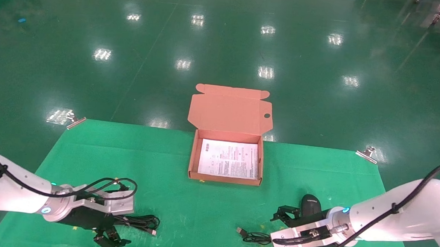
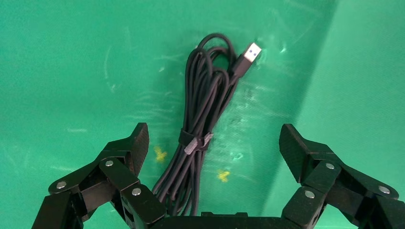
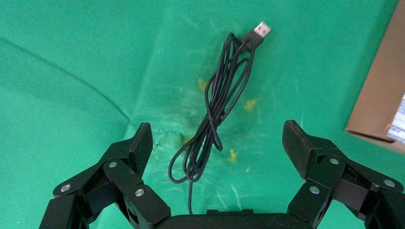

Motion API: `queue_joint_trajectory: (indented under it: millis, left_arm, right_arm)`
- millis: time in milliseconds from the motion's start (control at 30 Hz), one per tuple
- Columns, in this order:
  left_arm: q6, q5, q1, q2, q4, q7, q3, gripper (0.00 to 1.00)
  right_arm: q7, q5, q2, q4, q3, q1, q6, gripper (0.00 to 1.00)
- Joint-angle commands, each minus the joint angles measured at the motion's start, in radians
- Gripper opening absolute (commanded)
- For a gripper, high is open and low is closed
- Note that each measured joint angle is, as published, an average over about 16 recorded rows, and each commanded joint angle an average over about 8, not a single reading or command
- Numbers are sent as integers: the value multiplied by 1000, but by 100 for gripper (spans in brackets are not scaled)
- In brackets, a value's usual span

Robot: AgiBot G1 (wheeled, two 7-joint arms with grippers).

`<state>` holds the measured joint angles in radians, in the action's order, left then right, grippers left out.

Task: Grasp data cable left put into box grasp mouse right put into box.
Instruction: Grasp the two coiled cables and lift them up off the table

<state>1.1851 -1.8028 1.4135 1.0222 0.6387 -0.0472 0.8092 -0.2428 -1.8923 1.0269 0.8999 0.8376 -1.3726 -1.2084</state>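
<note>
The data cable (image 2: pixel 206 112), a strapped black bundle with a silver plug, lies on the green mat. My left gripper (image 2: pixel 215 136) is open over its near end, one finger on each side. In the head view that cable (image 1: pixel 139 221) lies just right of the left gripper (image 1: pixel 114 227). The black mouse (image 1: pixel 311 204) rests on the mat at the right, beside my right arm's wrist. My right gripper (image 3: pixel 217 133) is open above the mouse's thin cord (image 3: pixel 215 109), holding nothing. The mouse itself is out of the right wrist view. The box (image 1: pixel 193 152) stands open at the centre with a white sheet inside.
The box's lid (image 1: pixel 230 109) stands open past the mat's far edge. A corner of the box (image 3: pixel 377 95) shows in the right wrist view. Metal clips (image 1: pixel 367 153) hold the mat's far corners. Small yellow marks (image 2: pixel 222 175) dot the mat.
</note>
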Motion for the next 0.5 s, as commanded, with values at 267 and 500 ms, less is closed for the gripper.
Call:
queue_joint_trajectory:
  millis: [267, 500]
  left_arm:
    - [-60, -17, 11, 50, -125, 75, 6, 6]
    - [-71, -20, 14, 56, -142, 82, 7, 0]
  right_arm:
    - [-44, -17, 37, -113, 6, -4, 48, 40]
    - [-46, -18, 42, -129, 5, -3, 58, 0]
